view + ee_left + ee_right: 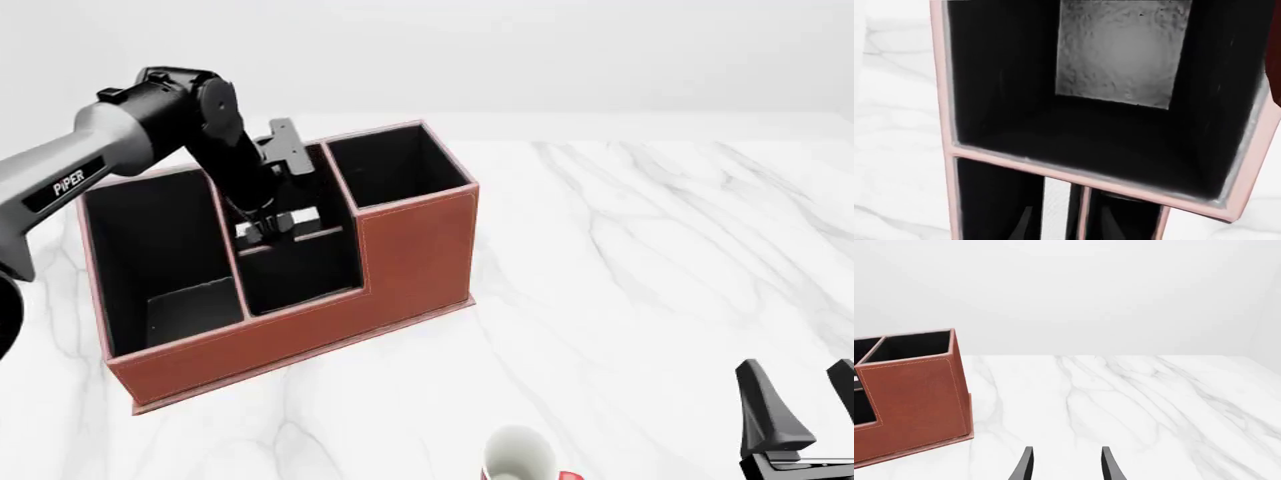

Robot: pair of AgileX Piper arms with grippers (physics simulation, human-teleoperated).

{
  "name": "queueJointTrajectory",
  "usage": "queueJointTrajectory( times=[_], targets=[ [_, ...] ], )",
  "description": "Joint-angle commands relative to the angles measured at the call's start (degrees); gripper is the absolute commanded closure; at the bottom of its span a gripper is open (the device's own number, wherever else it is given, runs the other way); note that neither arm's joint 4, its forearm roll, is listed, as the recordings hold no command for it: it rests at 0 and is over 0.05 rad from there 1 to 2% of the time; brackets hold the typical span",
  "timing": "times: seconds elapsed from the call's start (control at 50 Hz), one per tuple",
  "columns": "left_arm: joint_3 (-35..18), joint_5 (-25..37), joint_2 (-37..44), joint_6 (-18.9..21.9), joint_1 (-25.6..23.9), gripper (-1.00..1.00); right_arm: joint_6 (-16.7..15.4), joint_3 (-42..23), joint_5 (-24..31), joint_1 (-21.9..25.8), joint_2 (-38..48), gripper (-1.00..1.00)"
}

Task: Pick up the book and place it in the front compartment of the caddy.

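The reddish-brown caddy (414, 250) stands at the table's left and also shows in the right wrist view (914, 400). My left gripper (274, 222) reaches down into its front compartment (327, 195), the taller-walled middle cell behind the low divider. The black book stands on edge in that cell, and its white strip (307, 219) shows beside the fingers. In the left wrist view the book (1055, 210) stands between the spread fingers of my left gripper (1069, 222), apart from the left fingertip (1026, 222). My right gripper (801, 420) is open and empty, low at the front right (1067, 465).
A white-and-red mug (521, 455) stands at the table's front edge, left of my right gripper. The caddy's large end cell (1121, 50) lies just past my left gripper. The tall square end cell (394, 165) is on the caddy's right. White marble table (641, 260) lies to the right.
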Motion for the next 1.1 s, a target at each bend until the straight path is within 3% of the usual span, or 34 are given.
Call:
queueJointTrajectory(
  times=[0.02, 0.46, 0.9, 1.1],
  targets=[
    [2.2, -0.6, -0.8, 1.8, 1.4, -1.00, 0.0, 0.0, 0.0, 0.0, 0.0, -1.00],
    [4.1, -1.1, -3.5, 2.9, 1.7, -1.00, 0.0, 0.0, 0.0, 0.0, 0.0, -1.00],
    [21.2, -6.0, -21.2, 10.2, 7.6, -1.00, 0.0, 0.0, 0.0, 0.0, 0.0, -1.00],
    [25.0, -5.9, -28.4, 11.4, 7.4, -1.00, 0.0, 0.0, 0.0, 0.0, 0.0, -1.00]
  ],
)
